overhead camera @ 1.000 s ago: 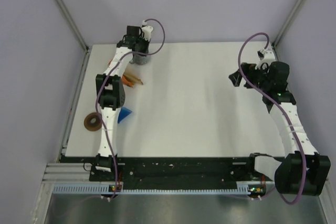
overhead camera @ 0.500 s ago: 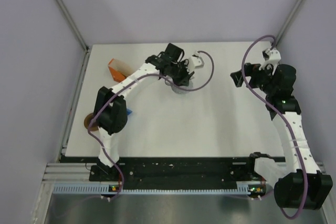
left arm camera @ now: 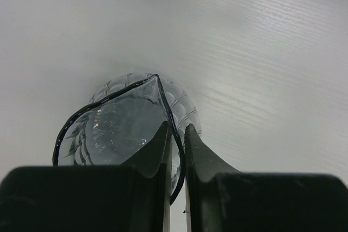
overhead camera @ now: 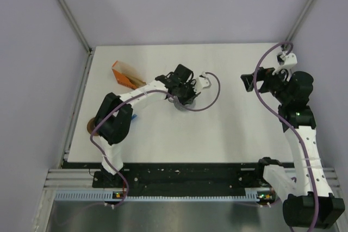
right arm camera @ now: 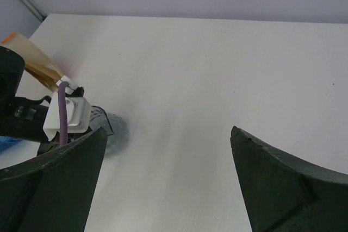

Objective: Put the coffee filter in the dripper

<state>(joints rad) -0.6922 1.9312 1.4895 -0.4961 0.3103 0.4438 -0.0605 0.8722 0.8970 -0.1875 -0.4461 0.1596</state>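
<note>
Two robot arms work over a white table [overhead camera: 217, 129], seen from above and from their wrist cameras. The left gripper [left arm camera: 176, 129] reaches to the middle of the table with its jaws pinched shut on the dark rim of a clear, grey-tinted mug [left arm camera: 109, 129], one finger [left arm camera: 155, 158] inside the mug's patterned wall and the other outside it. The mug rests on the table. A purple cable [overhead camera: 209, 88] loops off the left wrist beside a white camera mount [right arm camera: 68, 113]. Behind and to the left of the mug, near the table's far-left part, lies an orange packet [overhead camera: 124, 73] with tan papers showing at its mouth. No single coffee filter can be told apart from that stack, so where the filter lies cannot be said. The dripper [right arm camera: 8, 143] shows only as a sliver of bright blue at the left edge of the right wrist view and in the top view, near the left arm's elbow and well apart from the mug. A brown ring [overhead camera: 90, 127] peeks out at the table's left side, mostly hidden by that same arm. The right gripper [overhead camera: 249, 81] hangs above the right side of the table, facing the left arm, its jaws spread wide with nothing between them, well apart from the mug and the packet.
</note>
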